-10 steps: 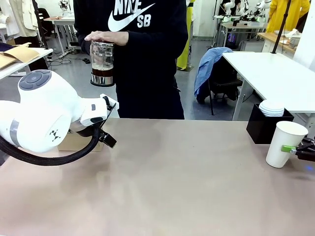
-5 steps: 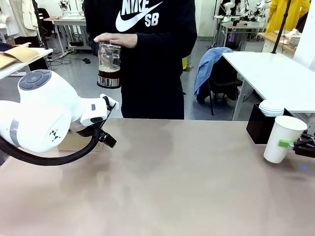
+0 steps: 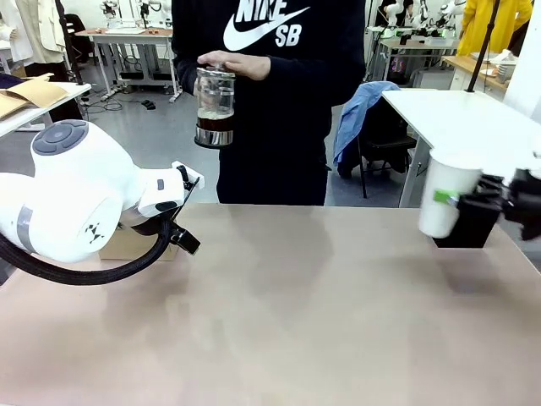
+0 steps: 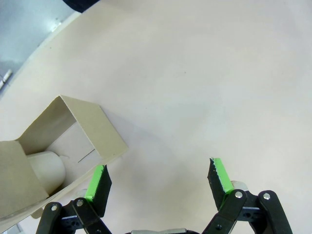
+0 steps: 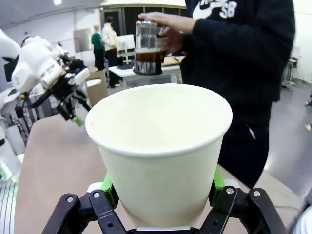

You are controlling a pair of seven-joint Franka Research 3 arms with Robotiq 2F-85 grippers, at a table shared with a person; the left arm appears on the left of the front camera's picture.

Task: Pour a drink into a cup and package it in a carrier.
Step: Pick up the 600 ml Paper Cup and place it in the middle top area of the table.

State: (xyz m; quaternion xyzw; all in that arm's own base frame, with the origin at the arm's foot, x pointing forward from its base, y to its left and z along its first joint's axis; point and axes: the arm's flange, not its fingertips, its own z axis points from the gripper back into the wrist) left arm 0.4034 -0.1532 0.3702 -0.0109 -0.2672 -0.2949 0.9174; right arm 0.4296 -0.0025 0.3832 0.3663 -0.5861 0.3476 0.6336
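Paper cup (image 5: 158,146), clamped in the right end effector (image 5: 163,187), may buckle or tip under pouring; left end effector (image 4: 158,170) stands apart.

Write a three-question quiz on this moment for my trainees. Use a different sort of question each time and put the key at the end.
1. True or false: the right gripper is shut on the white paper cup.
2. What holds the jar of dark drink?
A. the left gripper
B. the person's hand
C. nothing, it stands on the table
3. Fill in: the left gripper hangs over the table beside the carrier, with its jaws ____.

Key: 1 true; 2 B; 3 open.
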